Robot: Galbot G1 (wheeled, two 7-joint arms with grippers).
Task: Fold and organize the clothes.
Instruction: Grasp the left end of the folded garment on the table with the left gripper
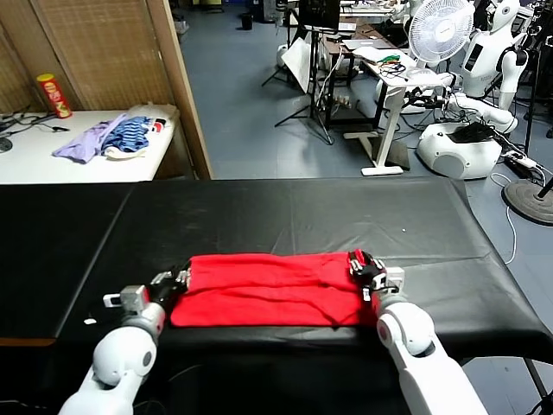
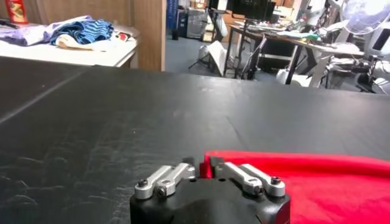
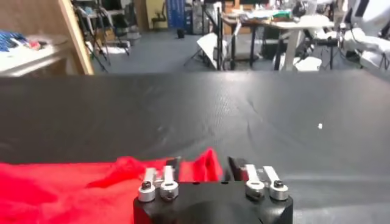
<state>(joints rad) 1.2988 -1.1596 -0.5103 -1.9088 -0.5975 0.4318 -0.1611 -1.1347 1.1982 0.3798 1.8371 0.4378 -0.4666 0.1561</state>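
The red T-shirt [image 1: 263, 290] lies folded into a band on the black tabletop [image 1: 285, 216]. The left end effector [image 1: 179, 280] sits at its left end, narrowly parted around the edge. The right end effector [image 1: 361, 264] at its right end stands wider, red cloth bunched between its fingers [image 3: 172, 165].

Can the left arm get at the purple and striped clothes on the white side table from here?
Probably not. The left gripper sits at the red T-shirt's edge, while the heap lies on a separate white table beyond the black table, far back.

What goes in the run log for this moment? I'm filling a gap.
red T-shirt: folded strip on table | left gripper: at left end | right gripper: at right end
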